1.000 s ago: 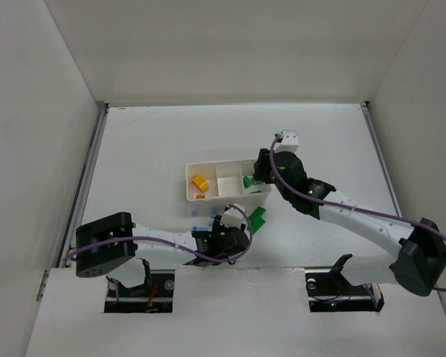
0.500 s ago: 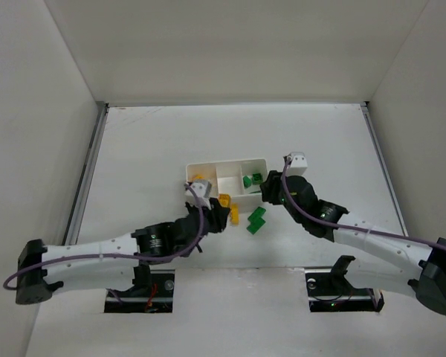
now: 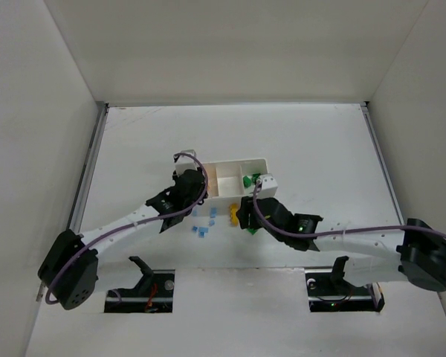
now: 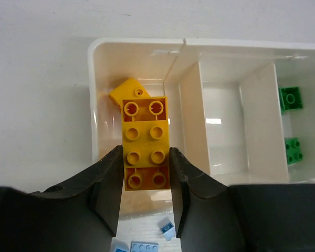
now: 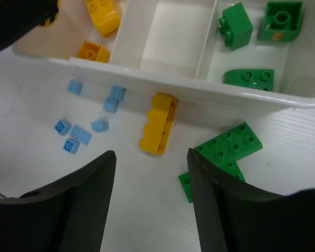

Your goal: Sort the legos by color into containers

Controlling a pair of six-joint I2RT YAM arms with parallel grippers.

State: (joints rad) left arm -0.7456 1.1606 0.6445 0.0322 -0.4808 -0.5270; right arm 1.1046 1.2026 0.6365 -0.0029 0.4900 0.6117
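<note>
Over the leftmost compartment [image 4: 107, 123], left claw [image 4: 145, 157] pinches a yellow brick [image 4: 145, 137]; right claw [image 5: 152, 155] gapes wide.

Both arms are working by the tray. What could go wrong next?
The held yellow stack, shut in the left gripper, seems to hang over the leftmost compartment, clear of the near wall of the tray; released here it might bounce out. The open right gripper hovers over a loose yellow brick against that wall, green plates close by; closing could nudge either.

White table [image 3: 320, 141] carries the tray [image 5: 199, 94], one yellow brick [image 5: 158, 123], green bricks [image 5: 228, 144], perhaps seven blue bricks [image 5: 80, 134].
</note>
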